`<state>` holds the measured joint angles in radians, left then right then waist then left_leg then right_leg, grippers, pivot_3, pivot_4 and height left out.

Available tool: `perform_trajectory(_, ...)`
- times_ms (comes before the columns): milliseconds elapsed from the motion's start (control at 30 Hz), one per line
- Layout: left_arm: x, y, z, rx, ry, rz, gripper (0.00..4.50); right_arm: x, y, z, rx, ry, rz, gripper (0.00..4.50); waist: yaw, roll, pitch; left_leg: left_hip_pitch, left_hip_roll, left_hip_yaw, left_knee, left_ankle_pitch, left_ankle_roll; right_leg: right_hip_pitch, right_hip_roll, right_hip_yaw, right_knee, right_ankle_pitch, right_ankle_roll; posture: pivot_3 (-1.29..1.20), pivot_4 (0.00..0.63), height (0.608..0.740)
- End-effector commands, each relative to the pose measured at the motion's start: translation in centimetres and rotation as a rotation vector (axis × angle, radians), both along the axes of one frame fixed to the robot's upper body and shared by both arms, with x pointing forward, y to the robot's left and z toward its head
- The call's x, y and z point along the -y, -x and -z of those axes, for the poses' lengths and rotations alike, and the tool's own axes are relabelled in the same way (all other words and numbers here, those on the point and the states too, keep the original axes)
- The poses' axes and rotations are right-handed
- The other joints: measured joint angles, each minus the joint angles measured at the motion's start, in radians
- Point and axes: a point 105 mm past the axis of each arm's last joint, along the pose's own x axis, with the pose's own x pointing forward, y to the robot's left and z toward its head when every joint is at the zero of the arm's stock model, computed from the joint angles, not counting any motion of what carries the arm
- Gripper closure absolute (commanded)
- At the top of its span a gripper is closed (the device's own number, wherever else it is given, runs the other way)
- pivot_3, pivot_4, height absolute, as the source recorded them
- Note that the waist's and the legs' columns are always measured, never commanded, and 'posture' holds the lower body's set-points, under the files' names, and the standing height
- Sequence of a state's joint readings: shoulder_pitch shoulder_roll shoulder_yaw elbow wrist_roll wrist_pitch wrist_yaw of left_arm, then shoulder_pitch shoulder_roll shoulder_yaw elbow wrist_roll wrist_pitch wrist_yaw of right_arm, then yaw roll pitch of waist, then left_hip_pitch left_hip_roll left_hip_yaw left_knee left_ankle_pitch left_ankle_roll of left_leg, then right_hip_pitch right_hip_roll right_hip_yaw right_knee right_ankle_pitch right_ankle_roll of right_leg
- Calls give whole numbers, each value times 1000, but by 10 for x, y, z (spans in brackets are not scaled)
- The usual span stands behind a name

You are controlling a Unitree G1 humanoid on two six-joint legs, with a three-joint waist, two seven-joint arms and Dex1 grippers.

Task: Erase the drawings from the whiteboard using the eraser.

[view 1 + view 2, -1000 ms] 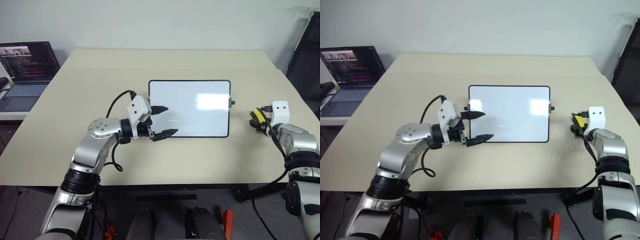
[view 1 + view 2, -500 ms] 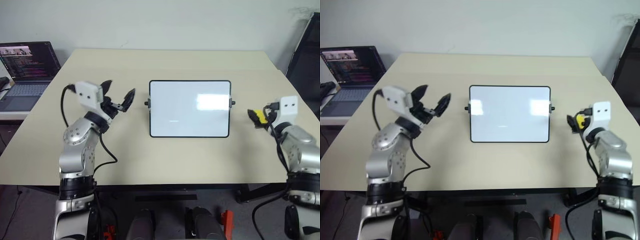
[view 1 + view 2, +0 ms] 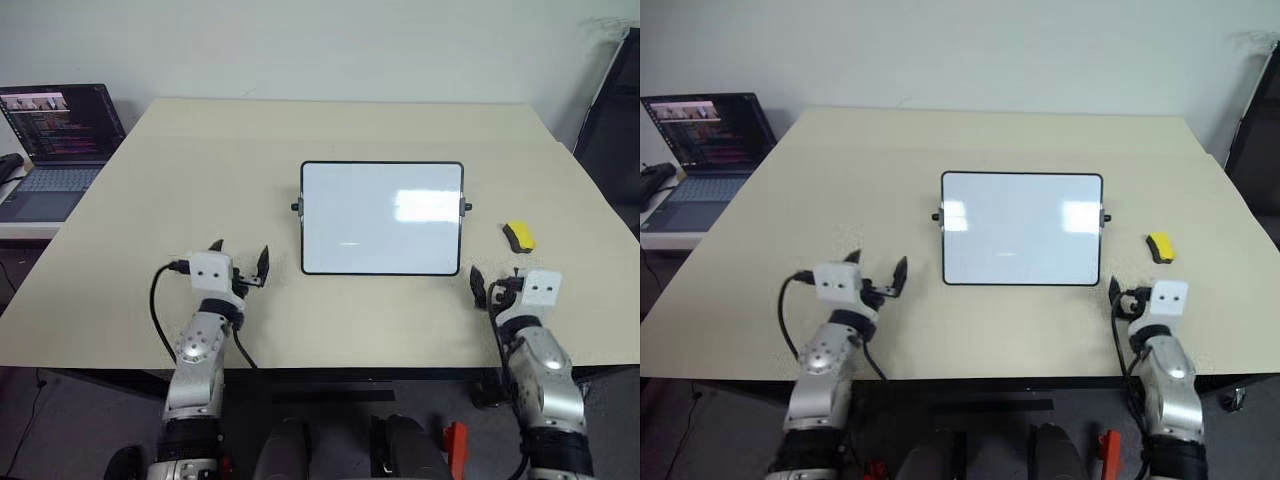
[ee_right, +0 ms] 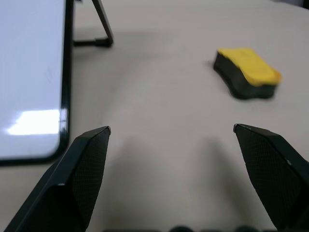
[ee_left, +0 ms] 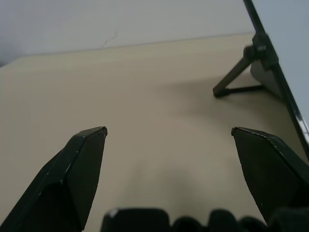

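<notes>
Whiteboard (image 3: 382, 217) sits mid-table, eraser (image 3: 518, 236) lying just right of it. Left gripper (image 3: 240, 270) and right gripper (image 3: 492, 288) rest low near table's front edge, pointing forward, fingers spread wide, empty.

An office or lab: a plain beige table (image 3: 200, 180) against a white wall, an open laptop (image 3: 55, 135) showing code beside it.

Legible text: none; the laptop (image 3: 55, 140) at upper left of the head views shows coloured lines on a dark screen, too small to read.
</notes>
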<state>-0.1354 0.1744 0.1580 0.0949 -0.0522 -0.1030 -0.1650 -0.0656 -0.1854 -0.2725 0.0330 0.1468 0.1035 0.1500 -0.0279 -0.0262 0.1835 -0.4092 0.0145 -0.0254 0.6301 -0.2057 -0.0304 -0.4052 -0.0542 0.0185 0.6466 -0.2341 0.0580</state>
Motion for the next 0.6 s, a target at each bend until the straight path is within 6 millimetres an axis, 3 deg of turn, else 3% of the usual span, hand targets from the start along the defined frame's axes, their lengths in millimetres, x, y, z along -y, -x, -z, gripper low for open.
perform_trajectory(33,-11,1,-19,92,-14,-81,0,-2,-2,-27,115,-1,0,33,-1,0,0,0,0,0,0,0,0,0,0,0,0,0,1,0,150,740)
perform_trajectory(267,-16,1,-29,126,4,-113,0,-8,-9,-42,170,-14,-21,33,1,0,0,1,0,0,0,0,0,0,0,0,0,-1,1,0,150,740)
perform_trajectory(600,0,-6,-19,74,28,-57,0,-29,-23,-36,163,-76,-72,33,-1,0,-1,1,0,0,0,0,0,1,0,0,0,-1,1,0,150,740)
